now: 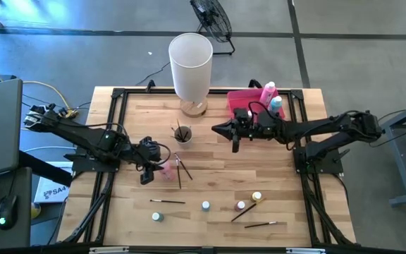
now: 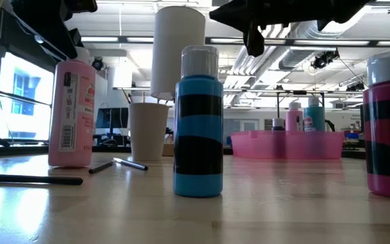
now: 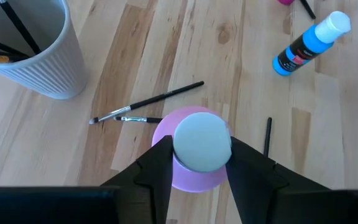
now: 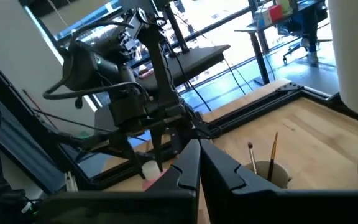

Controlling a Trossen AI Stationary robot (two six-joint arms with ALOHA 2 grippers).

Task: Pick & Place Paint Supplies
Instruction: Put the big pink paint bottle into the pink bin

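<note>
Left gripper (image 3: pixel 197 171) clamped on the pink bottle's (image 3: pixel 194 149) white cap; the bottle stands upright on the table (image 1: pixel 287 197), two paintbrushes (image 3: pixel 146 107) just beside it, ribbed cup (image 3: pixel 33 53) near. Right gripper (image 4: pixel 199 165) has fingers together, empty, raised above the table beside the pink tray (image 1: pixel 240 99).

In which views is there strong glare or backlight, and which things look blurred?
Low view: bright windows and ceiling lamps backlight the scene, the nearest blue bottle looks soft, and the left gripper and right gripper are silhouettes. High view: blue glare on the floor. Left wrist view: even light on the pink bottle.
</note>
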